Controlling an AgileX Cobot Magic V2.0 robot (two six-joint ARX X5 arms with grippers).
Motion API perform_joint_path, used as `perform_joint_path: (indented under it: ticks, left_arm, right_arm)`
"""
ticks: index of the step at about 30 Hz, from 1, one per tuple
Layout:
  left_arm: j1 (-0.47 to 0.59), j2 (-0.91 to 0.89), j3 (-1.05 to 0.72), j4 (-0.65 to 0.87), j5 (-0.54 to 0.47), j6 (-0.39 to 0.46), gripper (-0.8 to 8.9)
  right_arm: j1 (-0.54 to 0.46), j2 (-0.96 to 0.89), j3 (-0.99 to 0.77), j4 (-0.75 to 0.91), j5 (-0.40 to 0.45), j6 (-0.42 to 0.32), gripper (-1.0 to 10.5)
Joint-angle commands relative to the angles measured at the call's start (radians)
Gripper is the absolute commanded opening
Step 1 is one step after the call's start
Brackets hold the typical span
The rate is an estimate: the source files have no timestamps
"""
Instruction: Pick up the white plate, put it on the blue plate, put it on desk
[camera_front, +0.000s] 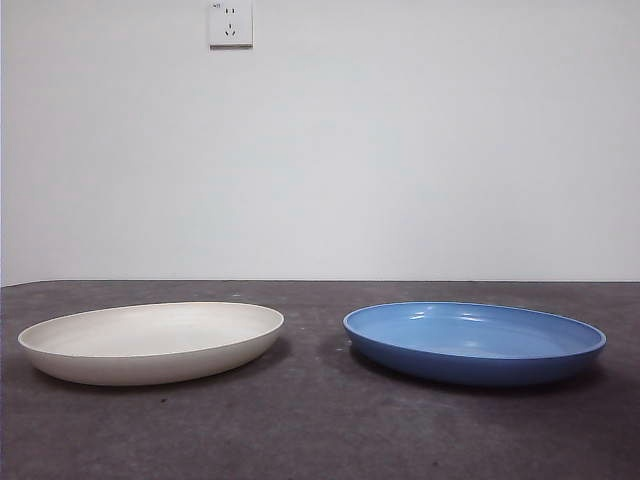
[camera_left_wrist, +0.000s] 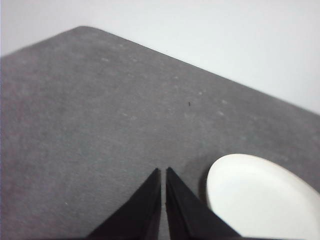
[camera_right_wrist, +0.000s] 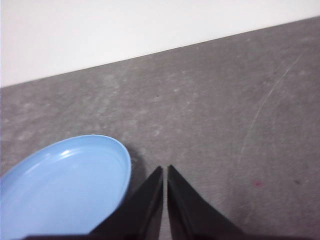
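Observation:
The white plate rests flat on the desk at the left of the front view, and the blue plate lies beside it at the right, a gap between them. Neither arm shows in the front view. In the left wrist view my left gripper is shut and holds nothing, hovering above bare desk beside the white plate. My right gripper is likewise shut and holds nothing, just off the rim of the blue plate.
A white wall with a power socket stands behind the desk. The desk's far edge and a rounded corner show in the left wrist view. A small reddish spot marks the desk near the right gripper.

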Motion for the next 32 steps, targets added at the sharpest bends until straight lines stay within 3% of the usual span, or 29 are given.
perform_joint_path:
  ticks: [1,15,23,32]
  left_arm:
    - [0.003,-0.001,-0.004,-0.034,0.002,-0.091,0.15]
    - [0.002,0.07,0.251,-0.208,0.051,-0.089,0.15]
    - [0.002,0.294,0.487,-0.304,0.189,0.061,0.15]
    - [-0.025,0.573,0.733,-0.52,0.366,0.23,0.15]
  right_arm:
    - [0.003,-0.003,0.004,0.004,-0.033,0.061,0.1]
    - [0.003,0.051,0.272,-0.06,-0.012,0.063,0.1]
    - [0.003,0.243,0.531,-0.277,-0.049,-0.03,0.1]
    - [0.003,0.524,0.829,-0.572,-0.214,-0.18,0.1]
